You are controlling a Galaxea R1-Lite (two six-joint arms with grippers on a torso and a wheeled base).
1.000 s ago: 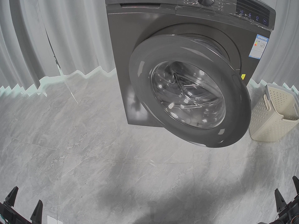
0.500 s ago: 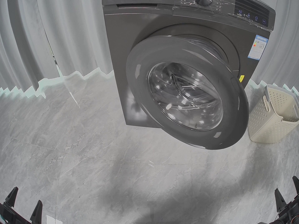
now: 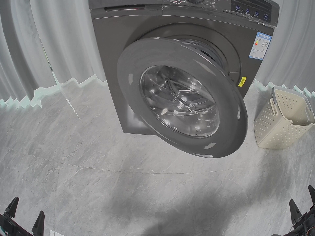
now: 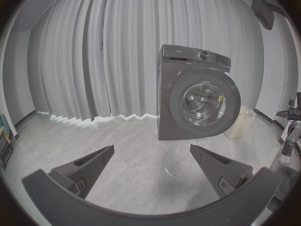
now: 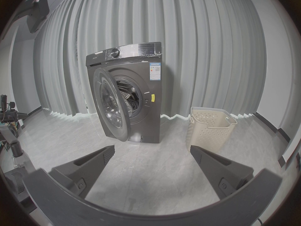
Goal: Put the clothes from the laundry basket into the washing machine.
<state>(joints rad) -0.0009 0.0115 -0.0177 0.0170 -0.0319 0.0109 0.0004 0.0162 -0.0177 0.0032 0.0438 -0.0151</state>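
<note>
A dark grey washing machine (image 3: 137, 33) (image 4: 166, 88) (image 5: 147, 91) stands against the curtain, its round glass door (image 3: 180, 99) (image 4: 203, 102) (image 5: 111, 105) swung wide open toward me. To its right sits a cream perforated laundry basket (image 3: 279, 125) (image 4: 240, 127) (image 5: 210, 129) on the floor; its inside is partly visible to me. My left gripper (image 3: 25, 210) (image 4: 152, 156) is low at the head view's bottom left, open and holding nothing. Low at the bottom right, my right gripper (image 3: 303, 200) (image 5: 152, 156) is likewise open with nothing in it. Both are well short of the machine.
Grey marble-look floor (image 3: 82, 167) stretches between me and the machine. Pale pleated curtains (image 3: 59, 30) hang behind the machine and basket. The open door juts out over the floor.
The whole head view has shifted: machine and basket now sit further left in the picture, so the camera has moved. Both grippers look the same.
</note>
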